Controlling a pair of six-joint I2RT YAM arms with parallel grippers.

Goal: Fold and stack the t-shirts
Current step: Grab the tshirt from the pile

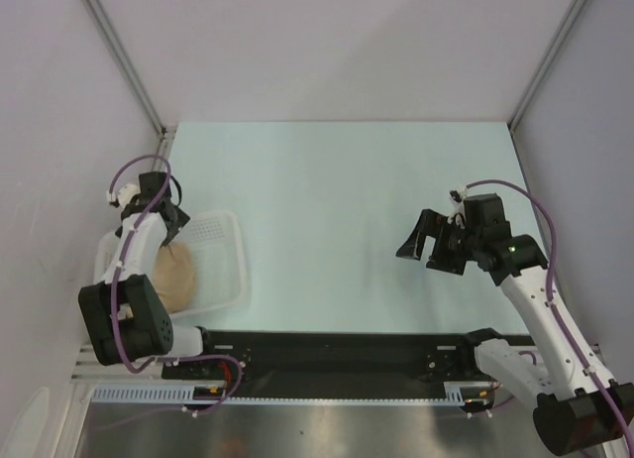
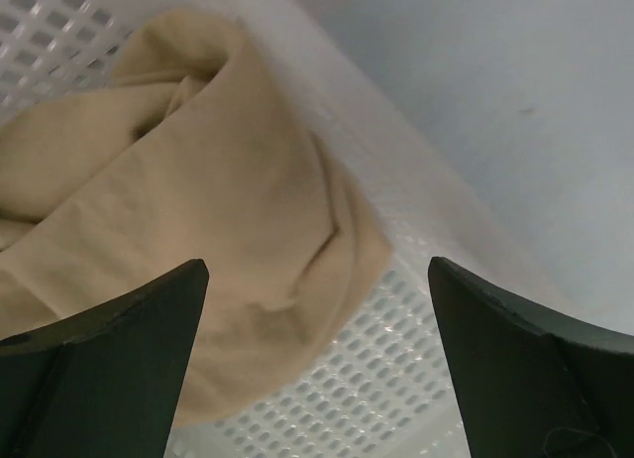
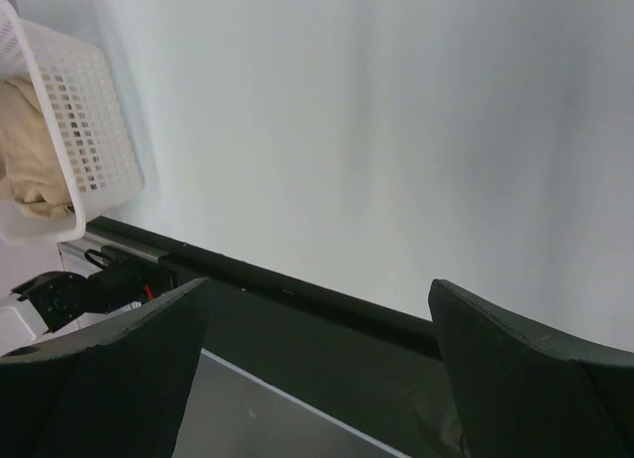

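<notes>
The t-shirt (image 1: 174,276) lay bunched in the basket (image 1: 226,242) at the top view's lower left. The left pincer (image 2: 317,270) hung released over it. It should close on the raised fold only, clear of the lattice. The right pincer (image 1: 420,242) hovered released, mid-right.

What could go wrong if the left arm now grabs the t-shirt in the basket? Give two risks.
The t-shirt lies bunched, so the open left jaws may pinch only a fold or several layers. They might also catch the lattice floor of the basket and drag it along.
</notes>
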